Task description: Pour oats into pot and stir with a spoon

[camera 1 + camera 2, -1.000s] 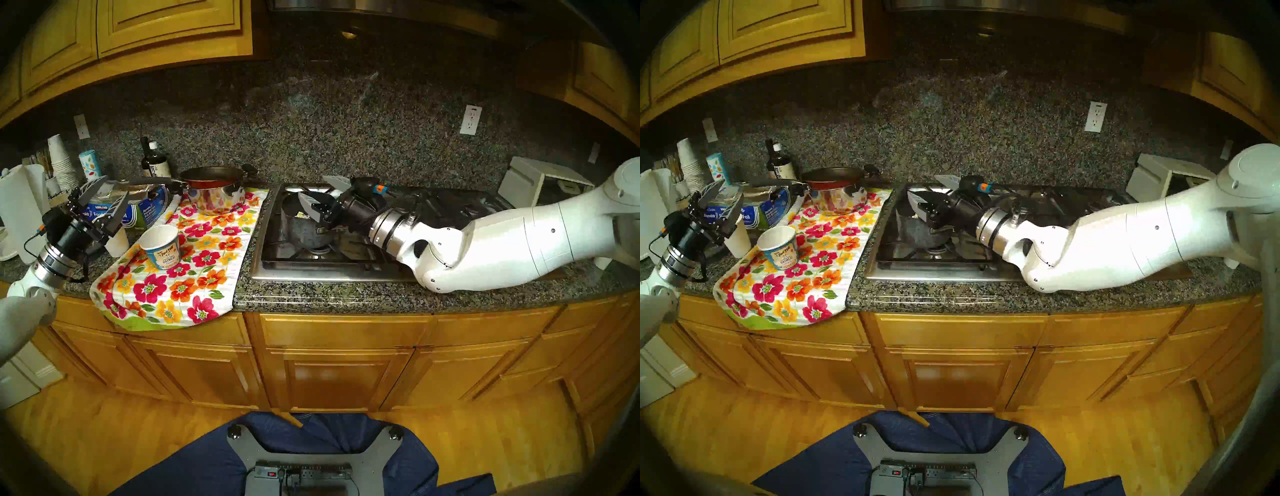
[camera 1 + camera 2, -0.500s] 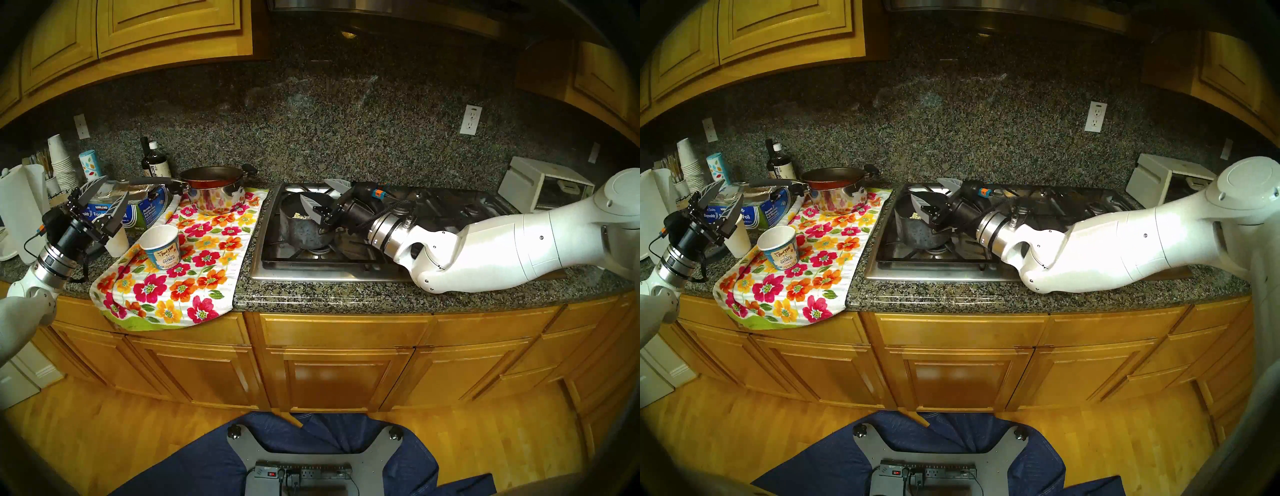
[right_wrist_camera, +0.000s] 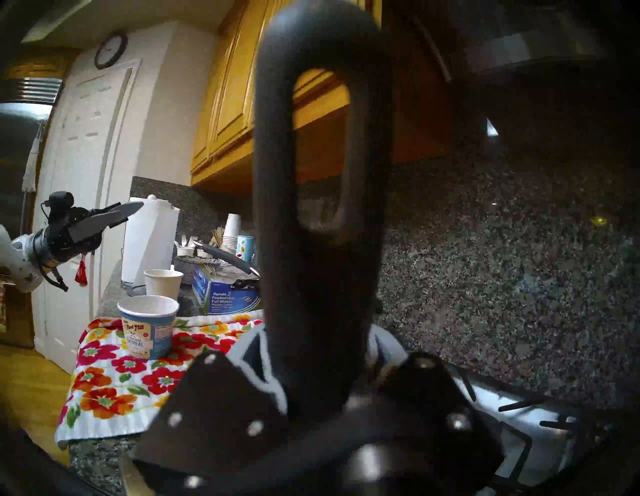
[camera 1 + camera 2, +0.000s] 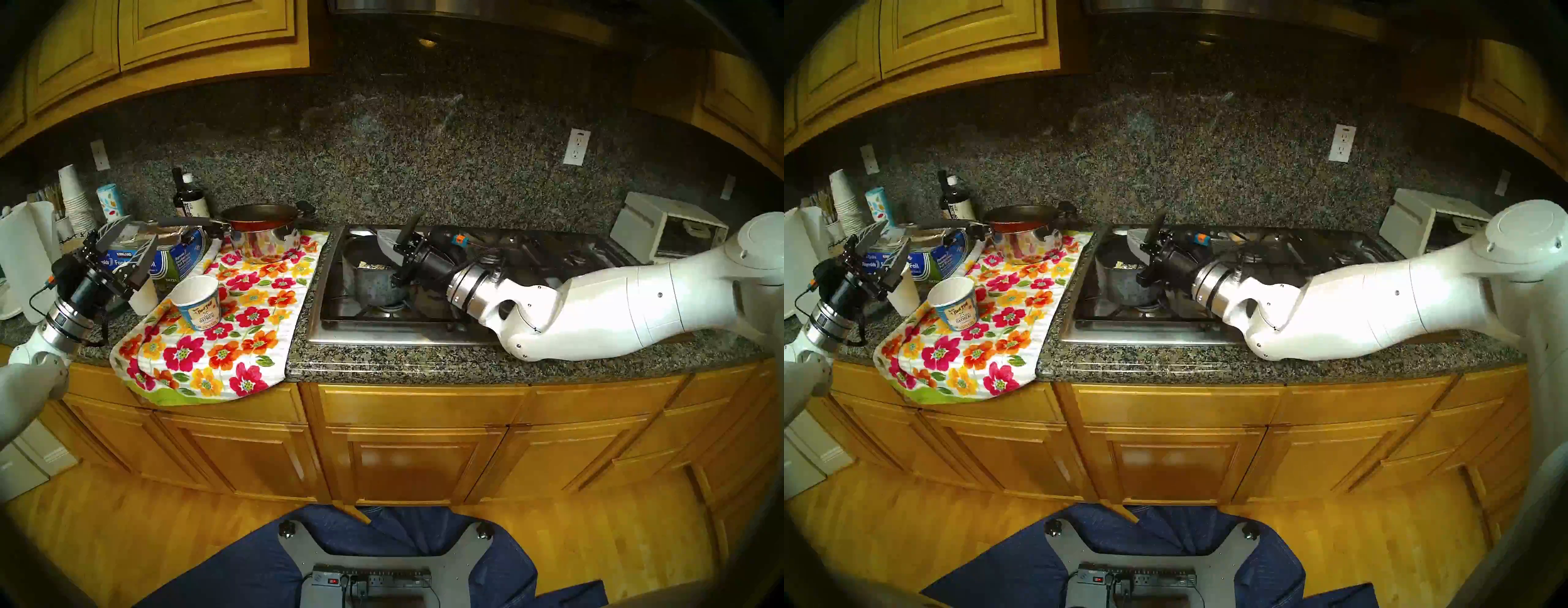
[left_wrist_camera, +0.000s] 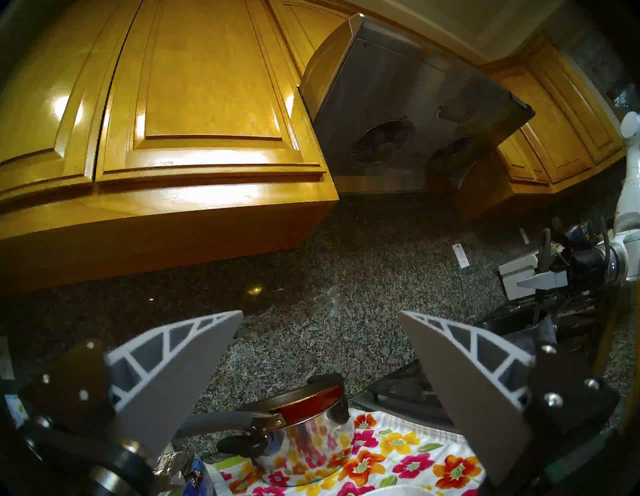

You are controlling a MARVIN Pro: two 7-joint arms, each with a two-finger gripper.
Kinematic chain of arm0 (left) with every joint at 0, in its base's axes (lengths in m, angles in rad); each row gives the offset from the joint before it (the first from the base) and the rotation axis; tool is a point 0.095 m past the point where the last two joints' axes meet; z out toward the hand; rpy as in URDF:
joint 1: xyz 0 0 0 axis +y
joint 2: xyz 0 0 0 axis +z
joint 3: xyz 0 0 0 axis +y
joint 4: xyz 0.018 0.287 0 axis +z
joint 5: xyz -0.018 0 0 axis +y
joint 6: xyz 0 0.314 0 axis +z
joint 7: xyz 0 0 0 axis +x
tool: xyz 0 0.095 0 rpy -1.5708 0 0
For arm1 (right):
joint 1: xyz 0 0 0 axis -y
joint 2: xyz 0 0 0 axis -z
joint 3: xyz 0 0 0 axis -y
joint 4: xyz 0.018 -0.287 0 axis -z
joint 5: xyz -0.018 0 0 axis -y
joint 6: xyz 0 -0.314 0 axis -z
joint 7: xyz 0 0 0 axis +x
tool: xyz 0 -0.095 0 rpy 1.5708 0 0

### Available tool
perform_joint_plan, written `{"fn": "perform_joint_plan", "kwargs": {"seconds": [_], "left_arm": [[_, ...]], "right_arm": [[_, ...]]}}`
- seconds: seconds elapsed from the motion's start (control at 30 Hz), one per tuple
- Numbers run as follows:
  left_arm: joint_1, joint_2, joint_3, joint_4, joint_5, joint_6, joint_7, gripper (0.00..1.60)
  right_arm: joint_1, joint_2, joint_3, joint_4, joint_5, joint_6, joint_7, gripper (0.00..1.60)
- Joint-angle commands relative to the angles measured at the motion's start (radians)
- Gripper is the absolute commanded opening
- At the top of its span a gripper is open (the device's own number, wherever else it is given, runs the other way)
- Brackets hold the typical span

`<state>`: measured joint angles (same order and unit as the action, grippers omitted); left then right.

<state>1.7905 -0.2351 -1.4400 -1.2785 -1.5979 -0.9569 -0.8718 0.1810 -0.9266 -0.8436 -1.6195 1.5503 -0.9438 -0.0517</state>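
Observation:
The small dark speckled pot (image 4: 369, 278) sits on the stove's left burner with pale oats (image 4: 373, 265) lying in it. The black spoon (image 4: 410, 229) stands steeply in the pot, its handle rising above my right gripper (image 4: 392, 248), which is closing on the handle over the pot's right rim. In the right wrist view the spoon's looped handle end (image 3: 318, 173) fills the middle, between the fingers. The blue-labelled oatmeal cup (image 4: 198, 301) stands upright on the floral towel, white inside. My left gripper (image 4: 141, 228) hangs open and holds nothing, above the counter at the far left.
A shiny steel pot with a reddish inside (image 4: 261, 233) sits at the back of the floral towel (image 4: 237, 339). A foil box (image 4: 169, 259), a plain white paper cup (image 4: 144, 295), bottles and cup stacks crowd the left counter. A white toaster (image 4: 666, 229) stands at the right.
My right gripper's fingers, spread over the pot before, are coming together around the spoon handle, which now sticks up above them. The wrist shifted slightly left. The left arm has not moved.

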Motion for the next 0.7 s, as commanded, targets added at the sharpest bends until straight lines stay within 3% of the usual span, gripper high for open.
{"fn": "perform_joint_plan", "kwargs": {"seconds": [0.0, 0.2, 0.23, 0.3, 0.63, 0.67], "left_arm": [[-0.018, 0.011, -0.030, 0.000, -0.004, -0.003, -0.109, 1.60], [-0.020, 0.010, -0.030, 0.002, -0.007, -0.003, -0.119, 1.60], [-0.015, 0.015, -0.027, -0.005, 0.003, -0.003, -0.086, 1.60], [-0.018, 0.011, -0.029, 0.000, -0.004, -0.003, -0.109, 1.60], [-0.016, 0.014, -0.028, -0.004, 0.001, -0.003, -0.092, 1.60], [-0.020, 0.008, -0.032, 0.004, -0.009, -0.003, -0.127, 1.60]], "right_arm": [[0.094, 0.041, 0.020, -0.058, -0.019, 0.004, 0.016, 0.00], [0.152, 0.056, 0.004, -0.090, -0.027, 0.077, 0.034, 0.00], [0.132, 0.065, 0.029, -0.084, -0.035, 0.089, 0.039, 0.00], [0.169, 0.066, 0.000, -0.089, -0.034, 0.122, 0.046, 0.00], [0.202, 0.071, -0.013, -0.027, -0.026, 0.234, 0.090, 0.00], [0.203, 0.070, -0.011, -0.017, -0.023, 0.242, 0.097, 0.00]]}}
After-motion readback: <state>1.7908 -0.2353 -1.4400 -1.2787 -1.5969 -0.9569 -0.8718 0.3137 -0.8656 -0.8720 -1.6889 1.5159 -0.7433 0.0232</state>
